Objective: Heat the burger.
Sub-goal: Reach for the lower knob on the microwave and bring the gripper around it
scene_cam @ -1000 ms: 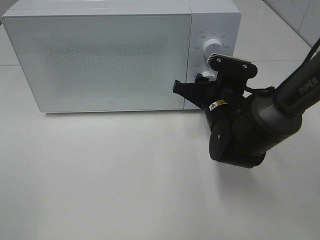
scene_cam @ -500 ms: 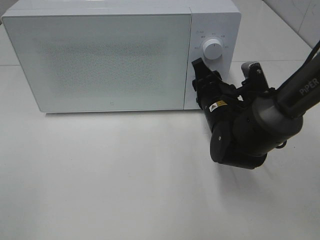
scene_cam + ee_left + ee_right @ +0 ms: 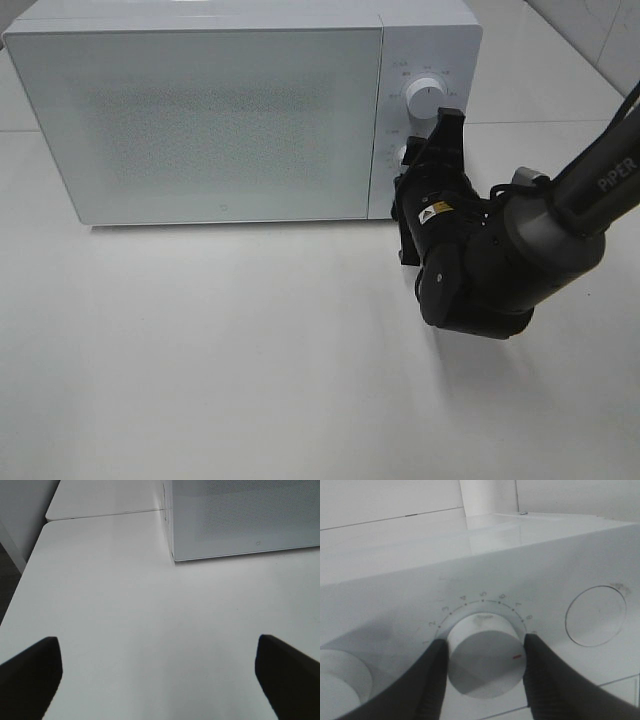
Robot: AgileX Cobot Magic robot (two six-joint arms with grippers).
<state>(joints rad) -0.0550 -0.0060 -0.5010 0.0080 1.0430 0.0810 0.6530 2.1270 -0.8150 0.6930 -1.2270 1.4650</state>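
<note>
Two knobs sit one above the other on the control panel (image 3: 445,50) of the white microwave (image 3: 250,14). In the high view the upper knob (image 3: 427,97) stands in the clear. The timer knob (image 3: 484,665) below it is mostly hidden there behind the right gripper (image 3: 484,650).

The right wrist view shows the grip closely. Both black fingers (image 3: 432,680) press against opposite sides of the timer knob, clamped on it. Printed numerals arc around the dial, and a small red mark (image 3: 517,656) on the knob's face lies next to one finger. A round outlined button (image 3: 595,616) sits on the same panel just beside the dial, with nothing touching it.

The right arm (image 3: 510,260) reaches in from the right side of the table (image 3: 250,380). Its wrist is rolled so that the gripper stands nearly upright against the panel.

The microwave door (image 3: 200,120) is shut, and its speckled, frosted front hides the inside. The burger shows in no view, so where it lies cannot be told.

The left gripper (image 3: 160,680) hangs over the white table near the microwave's front corner. Its two dark fingers (image 3: 30,675) are spread wide apart and hold nothing.
</note>
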